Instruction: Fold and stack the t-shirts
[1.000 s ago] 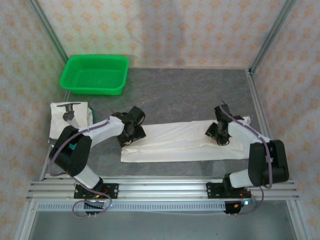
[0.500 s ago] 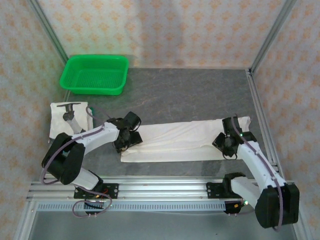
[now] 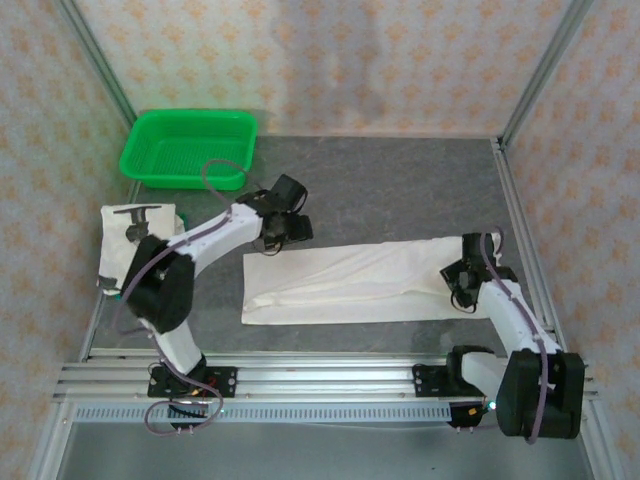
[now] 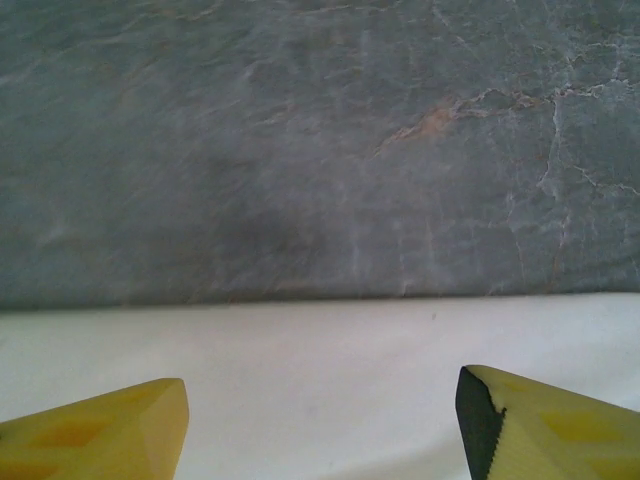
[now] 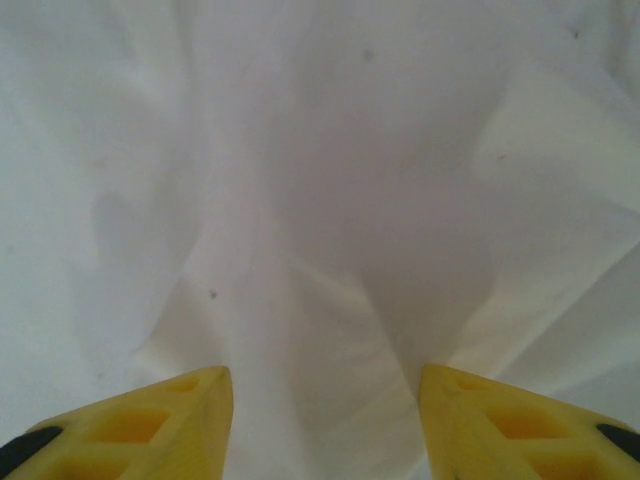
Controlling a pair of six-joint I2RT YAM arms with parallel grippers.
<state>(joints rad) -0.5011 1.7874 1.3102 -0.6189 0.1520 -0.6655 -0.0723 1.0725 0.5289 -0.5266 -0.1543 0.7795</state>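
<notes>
White t-shirt (image 3: 360, 282) released: left end effector (image 3: 280, 232) backed toward 1 o'clock, right end effector (image 3: 460, 288) above it, both spread; crosswise fold next.

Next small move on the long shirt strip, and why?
Probably lower the left gripper and pinch the far edge of the t-shirt at its left end: its jaws stand open over that edge, holding nothing, and the right gripper hangs open over the right end.

Long t-shirt (image 3: 365, 283) lies across the table (image 3: 400, 190), folded t-shirt (image 3: 140, 245) to its left — basket (image 3: 190, 148) behind that one.
</notes>
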